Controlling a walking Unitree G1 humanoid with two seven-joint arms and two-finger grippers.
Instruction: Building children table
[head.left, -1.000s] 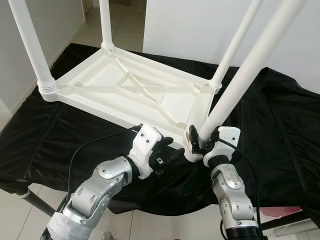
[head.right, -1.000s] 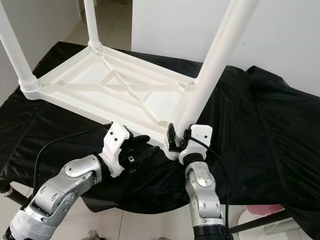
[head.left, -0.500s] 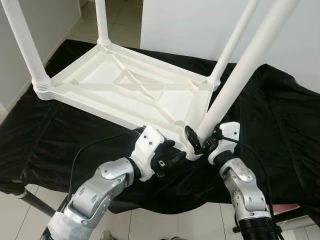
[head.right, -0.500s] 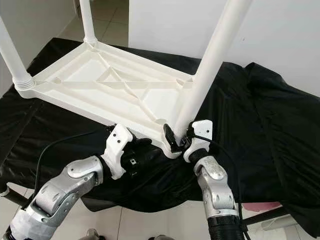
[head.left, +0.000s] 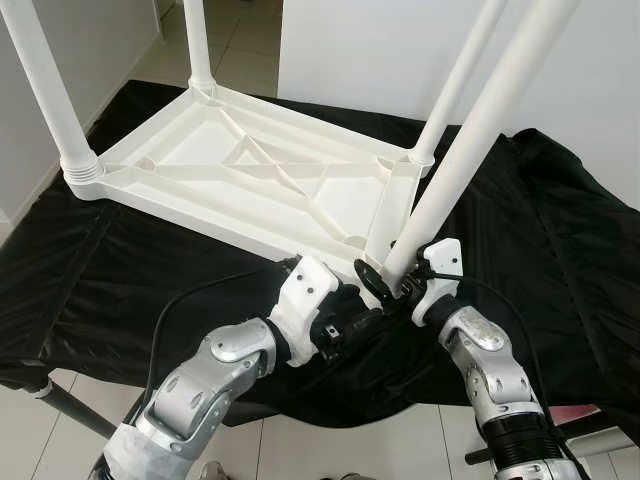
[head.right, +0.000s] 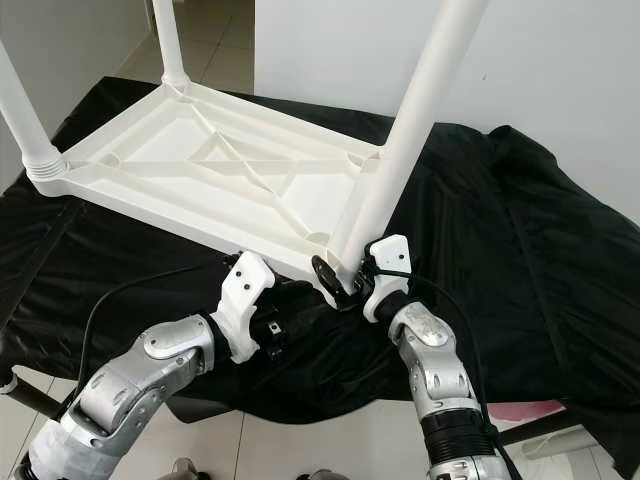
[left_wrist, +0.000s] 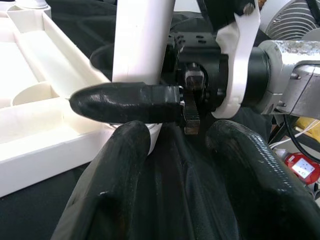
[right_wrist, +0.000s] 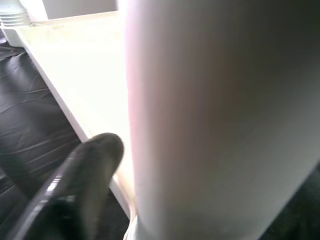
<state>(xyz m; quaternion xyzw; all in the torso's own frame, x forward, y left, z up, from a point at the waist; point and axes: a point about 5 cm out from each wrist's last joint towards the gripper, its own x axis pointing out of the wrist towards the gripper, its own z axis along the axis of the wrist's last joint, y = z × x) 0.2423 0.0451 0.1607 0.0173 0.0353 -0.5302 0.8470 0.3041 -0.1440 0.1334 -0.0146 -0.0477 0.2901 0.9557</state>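
Tabletop: white plastic children's table (head.left: 250, 180) lies upside down on the desk (head.left: 560, 250), ribbed underside up, near the desk's back edge.
Desk cover: black cloth, wrinkled, draped over the whole desk.
Seated legs: three white legs stand upright in the corner sockets; far-left leg (head.left: 195, 45), near-left leg (head.left: 45, 90), far-right leg (head.left: 455, 85).
Fourth leg: near-right leg (head.left: 480, 130) leans toward the robot's right, its foot at the near-right corner socket of the tabletop.
Right gripper (head.left: 392, 283): at the base of the leaning leg; its fingers (left_wrist: 125, 102) pinch the tube from either side, one black finger lying across the leg's front in the left wrist view.
Left gripper (head.left: 358, 322): low at the tabletop's near edge, just beside the right gripper; its two fingers (left_wrist: 112, 165) spread apart, holding nothing, over the black cloth.
Floor: pale tiles beyond the desk.
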